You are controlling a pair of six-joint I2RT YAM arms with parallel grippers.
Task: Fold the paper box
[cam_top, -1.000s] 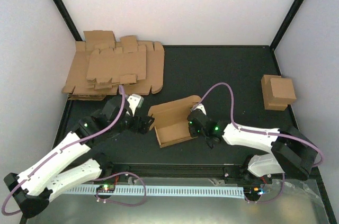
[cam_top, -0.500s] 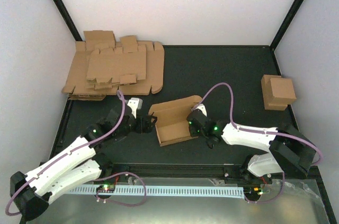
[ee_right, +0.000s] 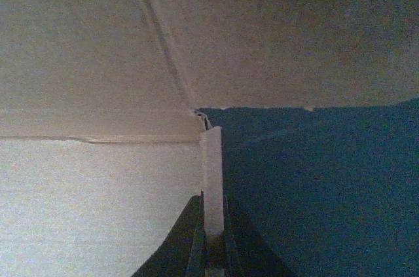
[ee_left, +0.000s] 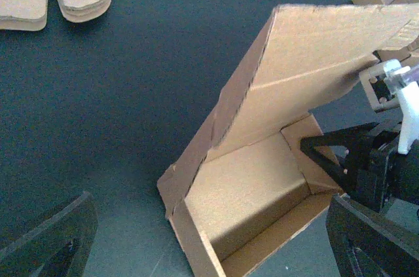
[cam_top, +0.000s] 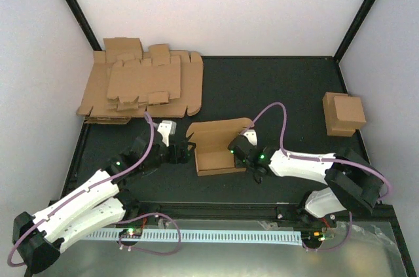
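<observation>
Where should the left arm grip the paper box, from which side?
Probably the left end wall of the paper box, from the left with the open left gripper, one finger inside, one outside: it stands thin and upright, clear of the raised lid, and the right gripper pinches the opposite wall.

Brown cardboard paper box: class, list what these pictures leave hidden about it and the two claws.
- Right wrist view: the brown cardboard paper box runs out of the frame, its outline cut off; only the wall pinched in the right claw shows.
- Left wrist view: the open left claw has its fingers cut off by the bottom edge.
- Top view: both claws' fingertips are too small to make out.
</observation>
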